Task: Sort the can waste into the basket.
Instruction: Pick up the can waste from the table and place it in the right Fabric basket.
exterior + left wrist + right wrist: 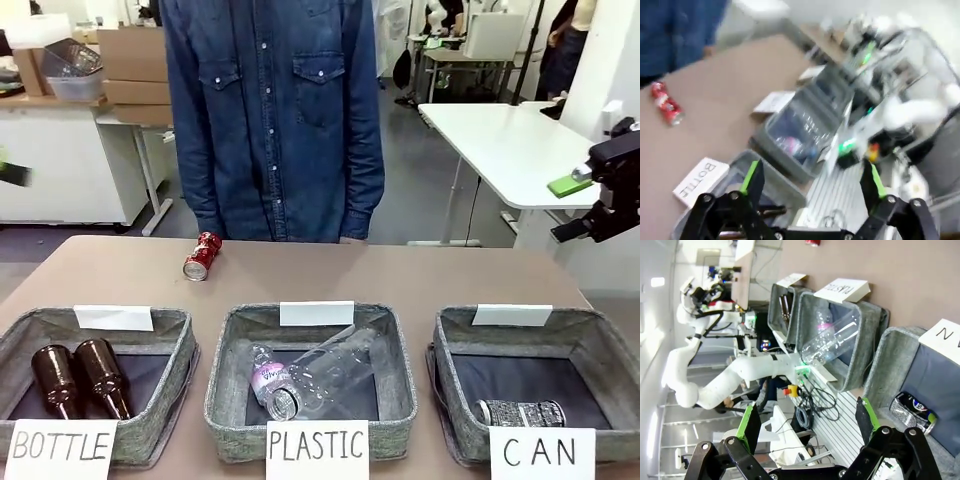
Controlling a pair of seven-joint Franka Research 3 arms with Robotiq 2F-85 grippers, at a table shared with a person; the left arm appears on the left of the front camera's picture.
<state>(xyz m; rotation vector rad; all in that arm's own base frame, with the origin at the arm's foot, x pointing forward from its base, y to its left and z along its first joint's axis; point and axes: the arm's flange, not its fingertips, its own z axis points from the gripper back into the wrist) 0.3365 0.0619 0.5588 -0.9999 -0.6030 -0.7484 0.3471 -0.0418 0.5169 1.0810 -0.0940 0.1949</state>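
One red can [202, 256] is seen in the front view lying on its side on the far part of the tabletop [430, 275], close to the person [272, 110] in a denim shirt and well apart from the CAN basket [452, 345] at the near right. A black patterned can [520, 412] is already lodged on that basket's dark bottom. The right end effector [566, 208] is held raised beyond the right edge, jaws parted, nothing gripped.

In the left wrist view, which is blurred, the left end effector [811, 175] is shown spread wide and empty above a corner of the BOTTLE basket [742, 159]. The red can is seen far off on bare tabletop.

In the right wrist view, the right end effector's jaws are likewise spread with nothing between them. The black patterned can is seen beyond the fingers, inside the CAN basket. A clear plastic bottle [832, 340] is seen in the PLASTIC basket [875, 320].

The step in hand is judged to be the reach for the red can. The jaws should be turned across its round body and lowered over its middle. A gentle closure is advised, since thin metal dents and a lying can may roll away. The can should then be lifted clear of the basket walls and released low over the free dark bottom beside the black patterned can.
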